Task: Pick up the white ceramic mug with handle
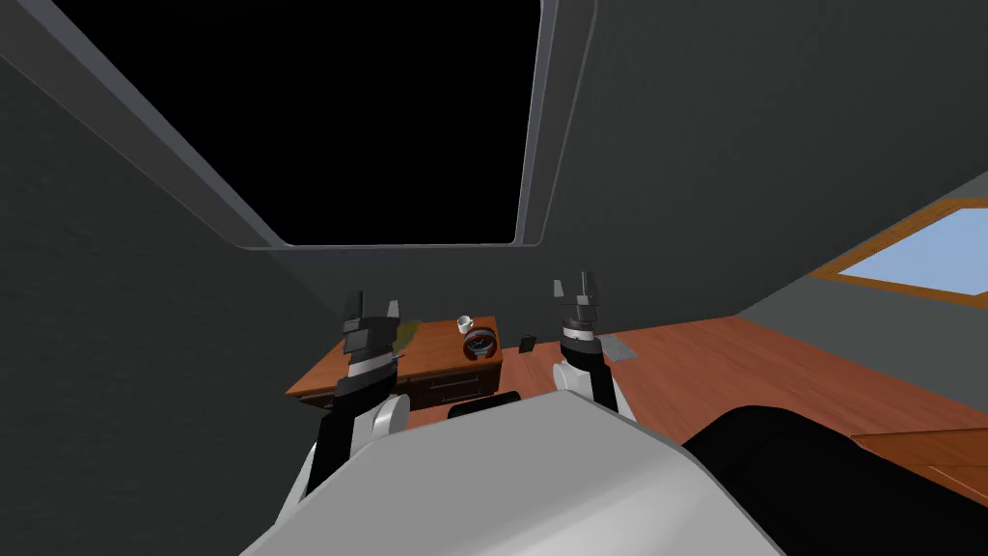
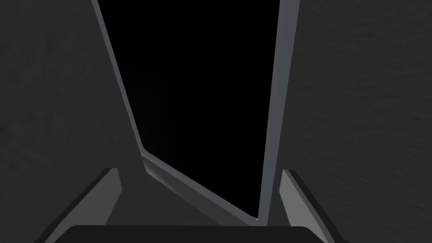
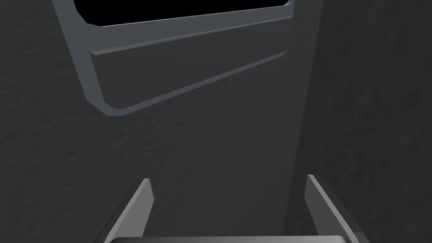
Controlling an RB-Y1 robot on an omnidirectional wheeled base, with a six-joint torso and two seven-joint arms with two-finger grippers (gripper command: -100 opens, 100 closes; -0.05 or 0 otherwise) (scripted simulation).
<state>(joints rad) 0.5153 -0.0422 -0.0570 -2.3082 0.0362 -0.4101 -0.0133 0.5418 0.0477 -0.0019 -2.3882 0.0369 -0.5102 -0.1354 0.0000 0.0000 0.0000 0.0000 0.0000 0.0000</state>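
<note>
Jaws apart, mug (image 1: 464,323) near desk (image 1: 434,349) edge

Small white mug (image 1: 464,324), upright on the wooden desk (image 1: 328,372), near its far edge.

Both arms are raised in front of the body, and the forearms rise side by side in the lower middle of the head view. The left hand (image 1: 374,307) sits left of centre. Its dark box tops a light grey wrist band and a black forearm, with a white upper arm below. The right hand (image 1: 572,287) sits right of centre, slightly higher in the frame, on a black forearm with a pale band at the wrist. Both hands point up and away from the body. The left fingers (image 2: 109,192) are spread wide apart, and so are the right fingers (image 3: 138,209).
</note>
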